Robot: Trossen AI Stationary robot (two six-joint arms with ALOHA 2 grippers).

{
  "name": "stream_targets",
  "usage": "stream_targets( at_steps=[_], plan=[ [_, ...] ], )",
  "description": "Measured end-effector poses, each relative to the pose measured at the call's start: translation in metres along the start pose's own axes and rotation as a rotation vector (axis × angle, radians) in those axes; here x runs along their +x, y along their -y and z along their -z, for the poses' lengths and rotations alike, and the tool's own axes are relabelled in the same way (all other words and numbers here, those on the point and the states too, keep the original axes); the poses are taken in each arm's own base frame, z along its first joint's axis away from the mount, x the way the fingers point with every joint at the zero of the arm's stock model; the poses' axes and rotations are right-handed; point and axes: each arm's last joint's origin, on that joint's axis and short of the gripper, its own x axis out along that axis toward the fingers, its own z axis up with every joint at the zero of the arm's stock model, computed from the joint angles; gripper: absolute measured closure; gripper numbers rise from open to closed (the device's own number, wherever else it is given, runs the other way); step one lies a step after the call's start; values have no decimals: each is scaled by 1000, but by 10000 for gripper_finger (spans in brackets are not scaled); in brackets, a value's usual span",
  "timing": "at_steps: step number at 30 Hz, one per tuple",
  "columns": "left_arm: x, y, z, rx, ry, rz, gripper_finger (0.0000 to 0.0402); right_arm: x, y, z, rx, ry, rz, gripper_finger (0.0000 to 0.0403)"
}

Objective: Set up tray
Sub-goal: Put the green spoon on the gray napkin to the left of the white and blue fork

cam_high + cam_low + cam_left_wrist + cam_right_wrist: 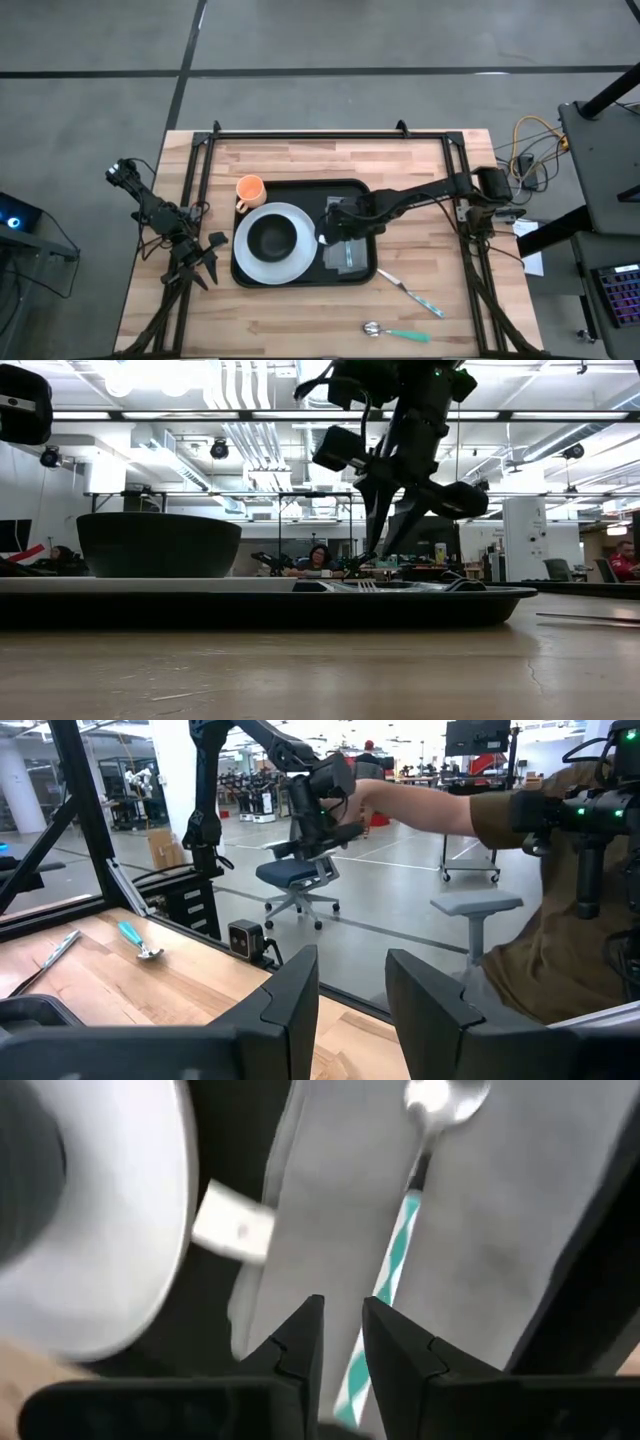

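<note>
Dark fingers of the right gripper stand a narrow gap apart above a striped-handled utensil; whether they grip it cannot be told. Under it lies a grey napkin on the tray. Beside the claw sits the white plate carrying the black bowl, with an orange cup beyond. By my judgement, setup is partly done: a knife and spoon remain on the table, well apart. Nothing obstructs them. Left gripper waits parted, empty, at the table's edge.
</note>
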Motion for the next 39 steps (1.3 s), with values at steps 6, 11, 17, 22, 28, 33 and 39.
stream_targets(
  at_steps=[6,11,17,22,28,33,39],
  plan=[
    [0,0,0,0,0,0,301,-3,-5,11,-144,-83,-32,339],
    [0,0,0,0,0,0,301,-10,-16,19,-323,-70,-78,338],
    [0,0,0,0,0,0,301,-18,-26,28,-314,-78,-126,331],
    [0,0,0,0,0,0,301,-23,-36,43,-239,-80,-182,325],
    [0,0,0,0,0,0,301,-30,-39,81,-409,-66,-169,321],
    [0,0,0,0,0,0,301,-35,-36,106,-465,-70,-139,325],
    [0,0,0,0,0,0,301,-37,-32,137,-588,-94,-147,335]
  ],
)
